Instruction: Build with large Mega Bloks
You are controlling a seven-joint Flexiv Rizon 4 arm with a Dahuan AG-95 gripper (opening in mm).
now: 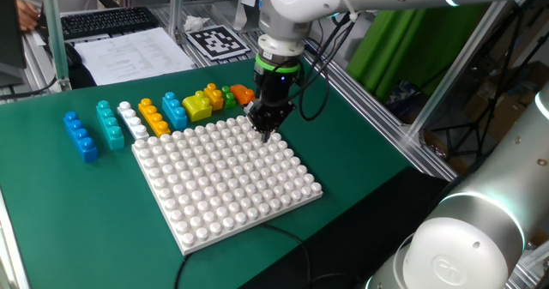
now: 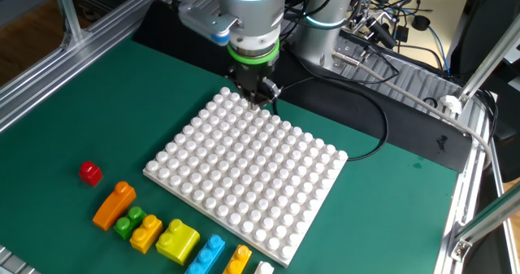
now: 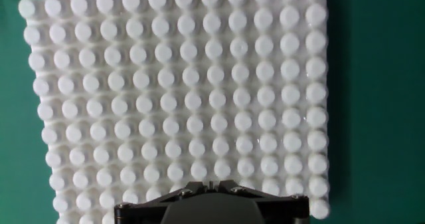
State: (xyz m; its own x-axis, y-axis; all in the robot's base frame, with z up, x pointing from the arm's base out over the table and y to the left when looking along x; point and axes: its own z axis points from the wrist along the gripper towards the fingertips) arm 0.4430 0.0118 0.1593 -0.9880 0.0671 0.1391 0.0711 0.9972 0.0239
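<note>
One gripper hangs over the back corner of the big white baseplate; its two fingers are pressed tight together and there is nothing between them; the tips point straight down at that corner, but you cannot tell if they touch the white bumps; in the hand view the closed fingers sit at the bottom with only white bumps in front of them.

The bricks lie in a row on the green table, beside the plate and apart from the hand; nearest the hand is the orange brick, then a small green brick, a short yellow-orange brick, a fat yellow brick, a blue brick, a long orange-yellow brick, a white brick, a teal brick and, last, a long blue brick.

A small red brick shows only in the other fixed view, alone past the orange one; there the white brick is cut off by the bottom edge; a black cable curls on the table behind the plate.
</note>
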